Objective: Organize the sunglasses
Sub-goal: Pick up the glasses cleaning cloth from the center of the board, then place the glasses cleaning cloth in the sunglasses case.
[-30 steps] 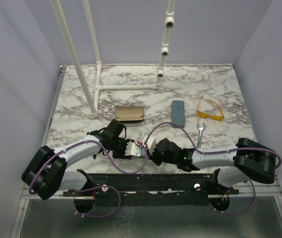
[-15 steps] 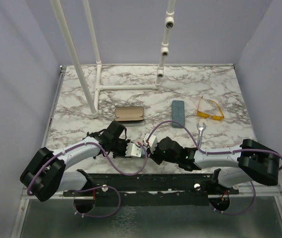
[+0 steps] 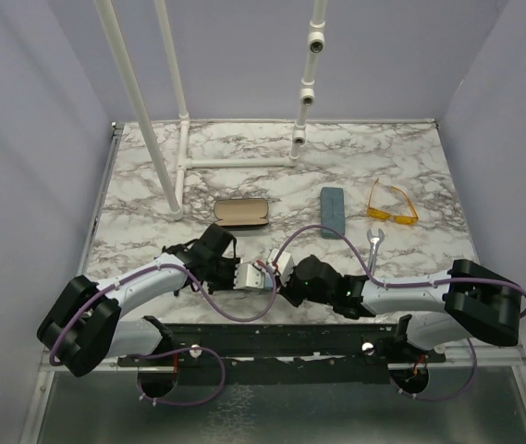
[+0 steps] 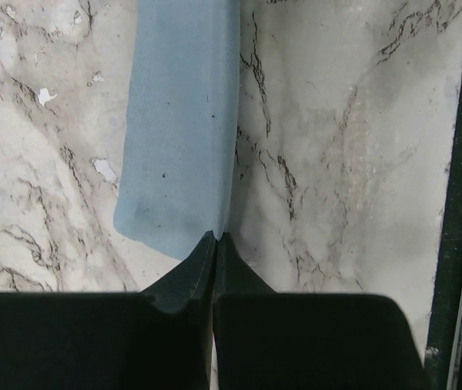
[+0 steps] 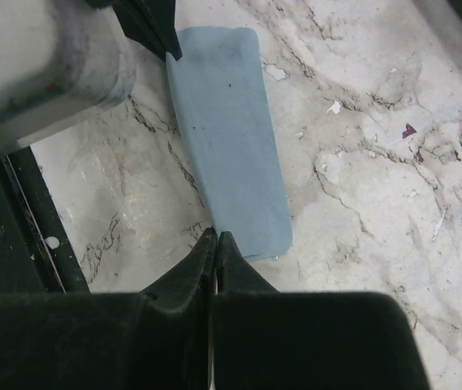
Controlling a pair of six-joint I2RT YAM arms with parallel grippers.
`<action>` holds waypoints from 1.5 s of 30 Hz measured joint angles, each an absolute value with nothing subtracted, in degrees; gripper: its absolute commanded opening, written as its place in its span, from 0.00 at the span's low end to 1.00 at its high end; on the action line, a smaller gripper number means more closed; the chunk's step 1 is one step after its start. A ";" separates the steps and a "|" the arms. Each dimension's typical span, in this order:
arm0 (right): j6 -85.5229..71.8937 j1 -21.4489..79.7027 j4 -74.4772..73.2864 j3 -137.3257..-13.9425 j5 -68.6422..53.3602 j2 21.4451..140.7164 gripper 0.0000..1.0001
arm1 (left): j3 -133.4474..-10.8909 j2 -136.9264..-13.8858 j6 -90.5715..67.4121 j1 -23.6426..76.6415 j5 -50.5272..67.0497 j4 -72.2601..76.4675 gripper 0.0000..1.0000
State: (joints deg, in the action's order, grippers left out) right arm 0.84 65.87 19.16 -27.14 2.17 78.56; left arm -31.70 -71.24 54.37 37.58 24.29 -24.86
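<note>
Yellow-orange sunglasses (image 3: 392, 205) lie on the table (image 3: 152, 176) at about 2 o'clock from the grippers, well apart from both. They are judged light, stiff, brittle and slick-lensed, so they are best taken at the bridge or a temple. The left gripper (image 4: 215, 237) and right gripper (image 5: 216, 236) are both fully closed. Each touches one end of a blue-grey case (image 4: 182, 122); whether either pinches it cannot be told.

This is a robot test cell in a lab, not a lived-in room. Plain lavender panels (image 3: 22, 185) close in a marble-patterned tabletop (image 3: 244, 139) on three sides. Far beyond the left tool (image 3: 264, 276) and the right tool (image 3: 276, 274) stands a frame of white plastic pipes (image 3: 239, 163) joined by fittings. On the near side of the tools, two arms (image 3: 142, 277) are bolted to a black metal rail (image 3: 272, 339), and purple cables (image 3: 323, 229) loop loosely along them.
</note>
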 measured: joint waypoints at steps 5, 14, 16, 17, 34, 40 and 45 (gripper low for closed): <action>0.91 65.21 19.16 -27.57 2.20 78.37 0.00 | -34.61 -71.24 52.97 37.58 23.35 -29.23 0.00; 2.13 62.54 19.75 -31.05 2.17 77.78 0.00 | -43.46 -71.24 50.11 37.39 19.70 -37.63 0.00; 2.72 61.58 19.84 -31.94 2.02 77.71 0.00 | -45.28 -71.24 49.80 37.23 18.31 -39.16 0.00; 3.11 60.99 19.88 -32.45 1.87 77.71 0.00 | -46.13 -71.24 49.69 37.21 17.52 -39.66 0.00; 10.52 47.22 21.52 -46.09 -6.66 86.19 0.00 | -62.41 -77.84 51.35 32.93 5.72 -40.69 0.00; 12.34 42.39 22.55 -52.40 -10.83 94.26 0.00 | -66.15 -83.92 52.86 29.26 4.38 -38.54 0.00; 13.69 39.48 22.20 -57.41 -13.50 100.12 0.00 | -69.43 -89.36 53.78 26.94 3.49 -36.56 0.00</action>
